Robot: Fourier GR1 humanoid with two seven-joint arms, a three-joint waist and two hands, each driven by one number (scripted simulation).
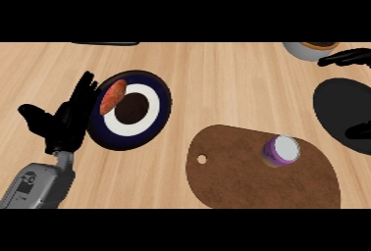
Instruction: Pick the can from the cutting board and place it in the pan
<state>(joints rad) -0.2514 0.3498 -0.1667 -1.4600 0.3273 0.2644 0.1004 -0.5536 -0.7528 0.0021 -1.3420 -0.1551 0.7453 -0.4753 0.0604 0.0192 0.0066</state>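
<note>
A purple can [281,150] with a white top stands upright on the right part of the brown cutting board [246,181]. To its right, cut off by the view's edge, lies the black pan [337,103]. My right hand [351,58] shows only in part at the right, beyond the pan and over its right edge, with its fingers stretched out to the left and nothing in them. It is well apart from the can. At the left, my left hand [65,117] rests open with its fingers up, beside a plate.
A navy plate [156,110] with a white ring and a dark centre carries a reddish sausage [112,95] near its left rim. A grey cup [310,49] with brown contents stands at the far right, by my right hand. A dark object [105,43] lies along the far edge.
</note>
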